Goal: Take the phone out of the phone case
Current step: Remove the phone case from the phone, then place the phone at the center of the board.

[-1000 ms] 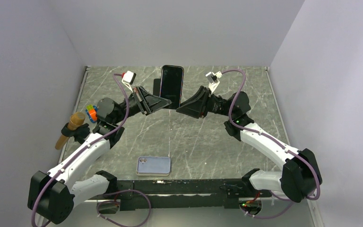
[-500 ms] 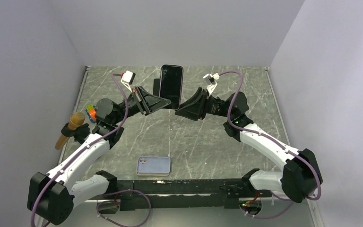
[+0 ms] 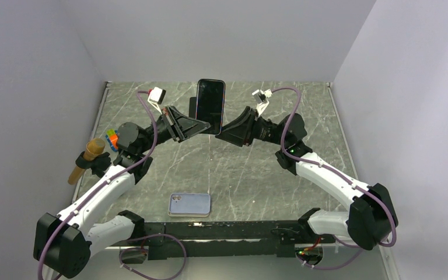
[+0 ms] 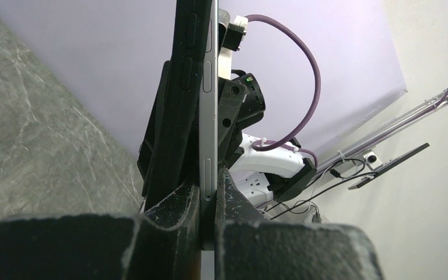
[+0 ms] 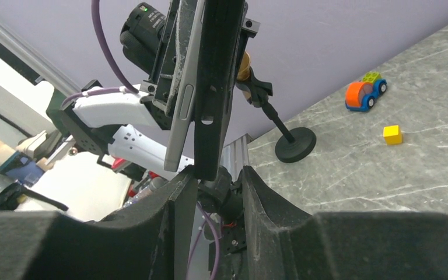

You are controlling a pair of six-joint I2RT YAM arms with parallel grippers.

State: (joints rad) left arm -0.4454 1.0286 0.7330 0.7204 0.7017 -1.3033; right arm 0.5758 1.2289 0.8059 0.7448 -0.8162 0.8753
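Note:
The phone [image 3: 210, 105] stands upright in the air over the back middle of the table, dark screen towards the camera. My left gripper [image 3: 209, 125] is shut on its lower edge; in the left wrist view the silver phone edge [image 4: 209, 116] sits clamped in the gripper [image 4: 209, 195]. The black phone case [image 4: 178, 111] is peeled partly away beside it. My right gripper [image 3: 223, 129] is just right of the phone. In the right wrist view its jaws [image 5: 220, 175] stand apart, with the case's end [image 5: 217, 93] at the fingertips, touching the left finger, and the phone [image 5: 182, 105] beside it.
A light blue phone-shaped slab [image 3: 189, 204] lies flat near the table's front edge. A toy car [image 3: 112, 139] and a brown microphone on a stand [image 3: 87, 157] are at the left edge. A small yellow cube [image 5: 392, 134] lies near the car.
The phone has shifted slightly left and up with the left gripper. The right gripper has followed, moving a little left towards it.

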